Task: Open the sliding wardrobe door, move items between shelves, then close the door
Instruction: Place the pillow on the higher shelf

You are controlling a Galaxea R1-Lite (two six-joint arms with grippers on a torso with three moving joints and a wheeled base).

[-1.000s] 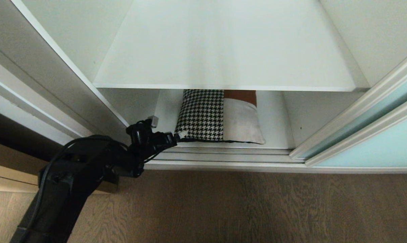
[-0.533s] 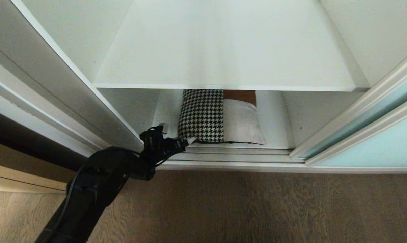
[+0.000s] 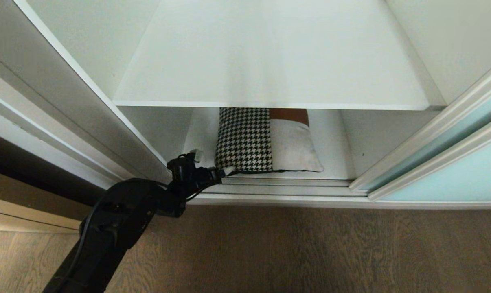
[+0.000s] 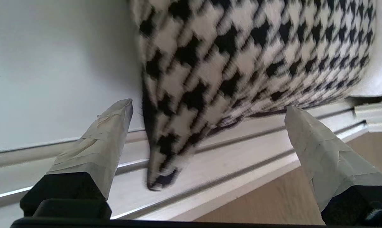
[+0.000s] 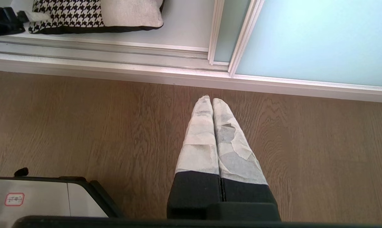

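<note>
My left claw (image 4: 206,126) is spread wide and holds nothing, its fingers either side of the near corner of the houndstooth cushion (image 3: 243,140) on the bottom shelf (image 3: 331,138). The sliding wardrobe door (image 3: 461,175) stands at four o'clock. My right claw (image 5: 212,103) hangs pressed shut over the wooden floor (image 5: 83,126).

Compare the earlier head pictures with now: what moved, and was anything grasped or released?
The left hand moved right along the wardrobe's bottom edge, up to the near corner of the houndstooth pillow. Its fingers stand open on either side of that corner; nothing is gripped yet. The pillow shifted only slightly. The sliding wardrobe door, the shelf and the shut, parked right hand stayed as they were.
</note>
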